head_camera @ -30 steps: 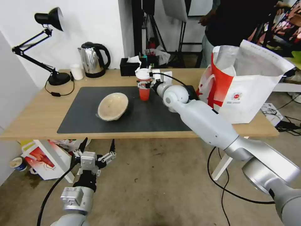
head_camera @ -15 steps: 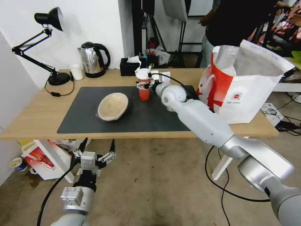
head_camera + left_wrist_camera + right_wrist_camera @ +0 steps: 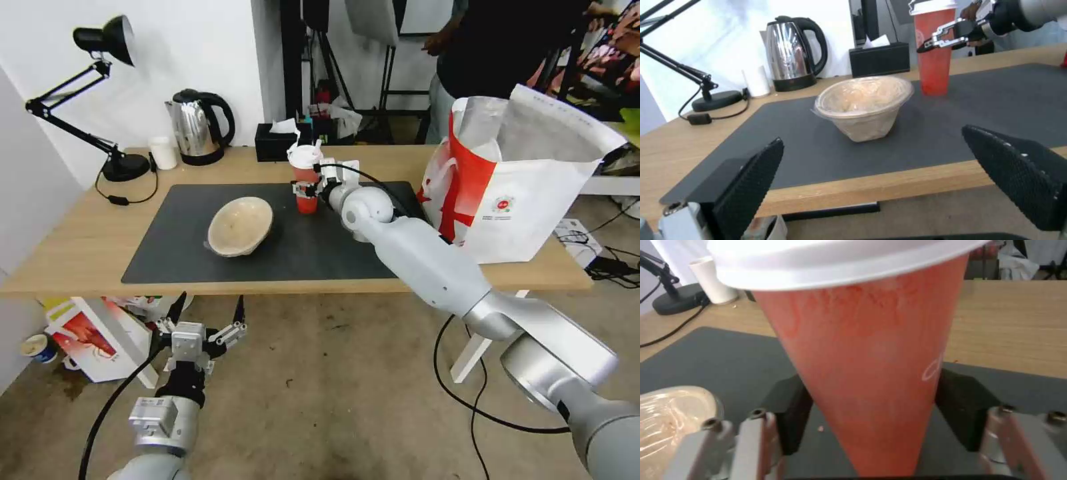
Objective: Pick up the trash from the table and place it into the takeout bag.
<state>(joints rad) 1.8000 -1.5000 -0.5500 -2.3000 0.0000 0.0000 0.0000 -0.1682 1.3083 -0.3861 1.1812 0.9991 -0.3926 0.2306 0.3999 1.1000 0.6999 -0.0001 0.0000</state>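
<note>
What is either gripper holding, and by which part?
Right gripper is still closing on the tall red translucent cup around mid-body. Left gripper holds nothing.

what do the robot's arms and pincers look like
Both arms are glossy white shells with silver metallic joint rings, trailed by black cables. The left pincer has slim black fingers on a silver-grey body; up close its pads are black and dimpled. The right pincer matches.

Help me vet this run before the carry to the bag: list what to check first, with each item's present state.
1. Right tool pads against both sides of the red cup: not yet, still closing.
2. White lid seated on the cup: ok.
3. Cup base off the mat: not yet.
4. Takeout bag upright, mouth open: ok.
5. Left tool open, parked below the table edge, away from the cup: ok.
</note>
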